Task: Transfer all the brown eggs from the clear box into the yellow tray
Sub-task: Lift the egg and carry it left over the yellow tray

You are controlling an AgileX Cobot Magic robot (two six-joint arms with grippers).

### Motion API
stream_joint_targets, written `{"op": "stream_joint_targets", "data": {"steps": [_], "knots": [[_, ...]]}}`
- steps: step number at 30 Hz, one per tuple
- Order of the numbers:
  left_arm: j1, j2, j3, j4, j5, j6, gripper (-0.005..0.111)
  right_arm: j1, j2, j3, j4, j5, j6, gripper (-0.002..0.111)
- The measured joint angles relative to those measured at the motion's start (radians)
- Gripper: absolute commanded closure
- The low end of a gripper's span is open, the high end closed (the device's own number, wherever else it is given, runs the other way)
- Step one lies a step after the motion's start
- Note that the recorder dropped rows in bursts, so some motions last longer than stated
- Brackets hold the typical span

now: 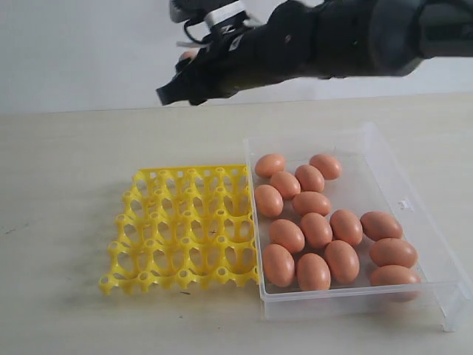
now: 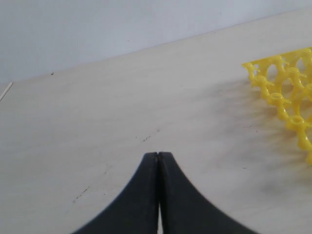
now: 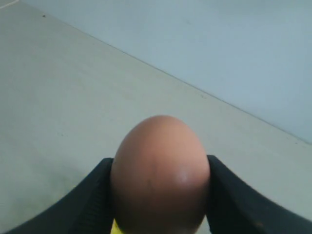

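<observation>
A pale desk (image 1: 66,148) with a faint wood grain runs back to a plain light grey wall (image 1: 74,52) and meets it in a straight seam. Well out from the wall, a few short dark scratches (image 2: 146,138) mark the desk. A tiny dark speck (image 2: 52,74) sits just beside the wall's foot.

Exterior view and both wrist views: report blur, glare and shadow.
Right wrist view: the held egg looms soft, with a small highlight; left wrist view: the yellow tray throws a diffuse shadow on the table; exterior view: the dark arm is slightly blurred.
</observation>
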Motion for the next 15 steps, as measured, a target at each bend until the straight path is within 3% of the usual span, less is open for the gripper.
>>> {"op": "stream_joint_targets", "data": {"steps": [5,10,15], "knots": [[0.000,0.000,0.000,0.000,0.000,0.000,0.107,0.083,0.089,0.000,-0.152,-0.156,0.174,0.108],[0.000,0.000,0.000,0.000,0.000,0.000,0.107,0.106,0.151,0.000,-0.504,-0.336,0.612,0.108],[0.000,0.000,0.000,0.000,0.000,0.000,0.107,0.108,0.207,0.000,-0.711,-0.461,0.881,0.108]]}}
